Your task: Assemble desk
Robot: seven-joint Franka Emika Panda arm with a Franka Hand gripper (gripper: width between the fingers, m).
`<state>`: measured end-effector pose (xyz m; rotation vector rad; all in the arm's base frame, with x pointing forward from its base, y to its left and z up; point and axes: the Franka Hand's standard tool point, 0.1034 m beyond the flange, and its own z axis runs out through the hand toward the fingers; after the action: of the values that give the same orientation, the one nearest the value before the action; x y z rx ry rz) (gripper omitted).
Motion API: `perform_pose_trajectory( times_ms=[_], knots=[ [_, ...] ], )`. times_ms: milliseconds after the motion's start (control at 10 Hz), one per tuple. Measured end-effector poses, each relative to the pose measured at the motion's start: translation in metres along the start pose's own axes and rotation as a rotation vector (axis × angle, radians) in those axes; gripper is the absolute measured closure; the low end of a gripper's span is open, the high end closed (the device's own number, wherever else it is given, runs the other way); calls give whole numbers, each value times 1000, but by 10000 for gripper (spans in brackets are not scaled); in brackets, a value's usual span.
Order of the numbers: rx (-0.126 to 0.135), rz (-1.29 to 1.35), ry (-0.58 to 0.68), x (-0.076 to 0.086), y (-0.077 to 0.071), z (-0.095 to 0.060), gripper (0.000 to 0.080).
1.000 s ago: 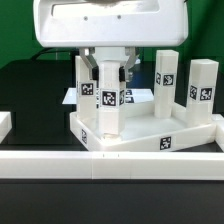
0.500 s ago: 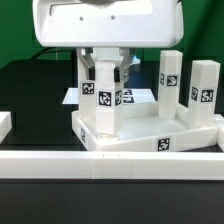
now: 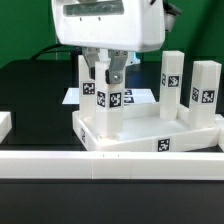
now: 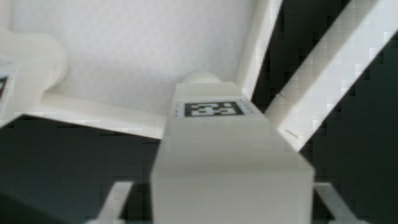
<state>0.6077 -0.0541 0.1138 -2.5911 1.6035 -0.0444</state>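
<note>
The white tabletop (image 3: pixel 140 141) lies tray-side up on the black table. Four tagged legs stand upright in its corners. The front-left leg (image 3: pixel 107 105) stands under my gripper (image 3: pixel 107 72). The fingers flank its top, and one fingertip (image 3: pixel 118 74) shows at its side. In the wrist view this leg (image 4: pixel 222 150) runs between the two fingers (image 4: pixel 118 204), above the tabletop's floor (image 4: pixel 143 50). The gripper is closed on the leg. The other legs stand at the back left (image 3: pixel 85 80), the middle right (image 3: pixel 168 80) and the far right (image 3: pixel 203 90).
A long white border rail (image 3: pixel 110 163) runs along the front, and a short piece (image 3: pixel 5 122) lies at the exterior view's left. The marker board (image 3: pixel 140 95) lies flat behind the tabletop. The arm's hand (image 3: pixel 110 25) fills the top of the exterior view.
The hand has turned. The leg has turned with it, and the tabletop has shifted slightly.
</note>
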Motion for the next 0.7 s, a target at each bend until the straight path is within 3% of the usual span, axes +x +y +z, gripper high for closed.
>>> perform_pose_trajectory(
  times_ms=[700],
  knots=[
    [22, 637, -29, -1, -2, 2, 509]
  ],
)
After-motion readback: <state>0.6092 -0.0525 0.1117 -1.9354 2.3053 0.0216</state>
